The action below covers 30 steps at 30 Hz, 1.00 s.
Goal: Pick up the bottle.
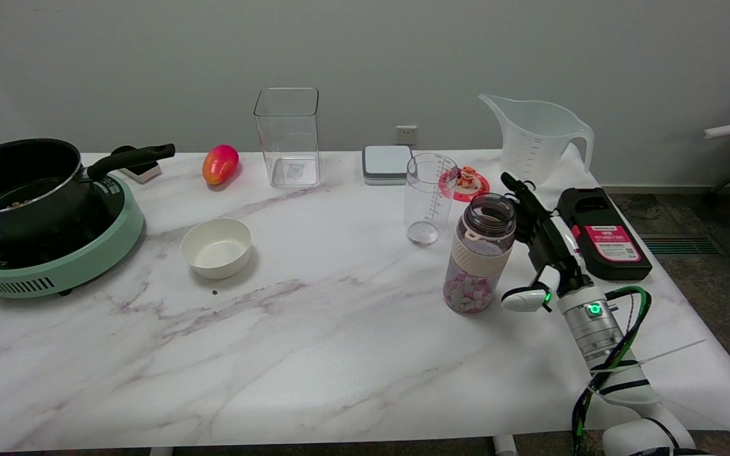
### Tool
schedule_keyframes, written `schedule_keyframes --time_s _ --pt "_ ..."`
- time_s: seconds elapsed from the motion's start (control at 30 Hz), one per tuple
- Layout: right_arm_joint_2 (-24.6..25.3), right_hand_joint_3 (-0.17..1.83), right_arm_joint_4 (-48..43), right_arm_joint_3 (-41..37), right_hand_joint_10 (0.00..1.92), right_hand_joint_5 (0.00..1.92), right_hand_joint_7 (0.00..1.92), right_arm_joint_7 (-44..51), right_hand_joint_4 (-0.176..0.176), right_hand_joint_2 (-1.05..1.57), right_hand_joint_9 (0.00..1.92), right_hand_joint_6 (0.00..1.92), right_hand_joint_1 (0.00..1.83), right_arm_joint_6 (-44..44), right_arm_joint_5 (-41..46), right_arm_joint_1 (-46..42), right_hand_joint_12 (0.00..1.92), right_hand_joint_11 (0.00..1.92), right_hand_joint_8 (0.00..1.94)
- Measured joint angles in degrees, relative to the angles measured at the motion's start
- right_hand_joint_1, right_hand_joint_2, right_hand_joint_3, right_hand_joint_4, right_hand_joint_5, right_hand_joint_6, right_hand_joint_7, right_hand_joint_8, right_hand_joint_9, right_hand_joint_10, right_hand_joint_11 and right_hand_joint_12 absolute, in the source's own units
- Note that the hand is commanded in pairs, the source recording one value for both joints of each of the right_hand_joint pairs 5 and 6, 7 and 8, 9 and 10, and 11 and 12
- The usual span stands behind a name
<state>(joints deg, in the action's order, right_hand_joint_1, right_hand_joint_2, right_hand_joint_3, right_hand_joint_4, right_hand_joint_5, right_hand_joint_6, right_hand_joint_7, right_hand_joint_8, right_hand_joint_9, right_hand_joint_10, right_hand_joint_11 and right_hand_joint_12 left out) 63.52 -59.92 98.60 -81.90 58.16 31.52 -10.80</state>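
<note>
Right hand [539,237] sits just right of the bottle [479,253], fingers [520,190] apart and extended, holding nothing; contact with the bottle I can't tell. Step in hand looks like closing the grasp. Wrap around the cream band mid-body, thumb opposing, squeeze before lifting, then go straight up so it clears the measuring cup [428,197] behind-left. Bottle stands upright on the counter [314,329], right of centre: clear purple-tinted body, open mouth, pink and white pieces in the bottom.
</note>
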Motion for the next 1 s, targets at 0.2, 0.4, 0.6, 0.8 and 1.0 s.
schedule_keyframes --time_s 0.2,0.4,0.6,0.8,1.0 --pt "0.61 0.78 1.2 1.39 0.5 0.18 0.51 0.23 0.0 -0.58 0.5 0.18 1.22 -0.58 0.04 1.68 0.6 0.6 0.51" --pt "1.16 0.7 1.79 2.39 0.51 0.19 0.51 0.53 0.0 -0.41 0.51 0.19 1.27 -1.67 0.09 2.87 0.6 0.6 0.51" --pt "1.66 0.8 2.18 2.97 0.61 0.45 0.63 0.81 0.0 -0.02 0.61 0.45 1.36 -2.45 0.21 3.69 0.76 0.76 0.63" --pt "1.98 0.56 2.58 3.19 1.19 0.82 1.27 0.99 0.0 0.49 1.19 0.82 1.33 -2.95 0.85 4.18 0.93 0.93 1.27" --pt "2.17 0.59 2.96 3.28 1.36 1.09 1.43 1.08 0.0 0.64 1.36 1.09 1.27 -3.08 2.06 4.46 1.03 1.03 1.43"
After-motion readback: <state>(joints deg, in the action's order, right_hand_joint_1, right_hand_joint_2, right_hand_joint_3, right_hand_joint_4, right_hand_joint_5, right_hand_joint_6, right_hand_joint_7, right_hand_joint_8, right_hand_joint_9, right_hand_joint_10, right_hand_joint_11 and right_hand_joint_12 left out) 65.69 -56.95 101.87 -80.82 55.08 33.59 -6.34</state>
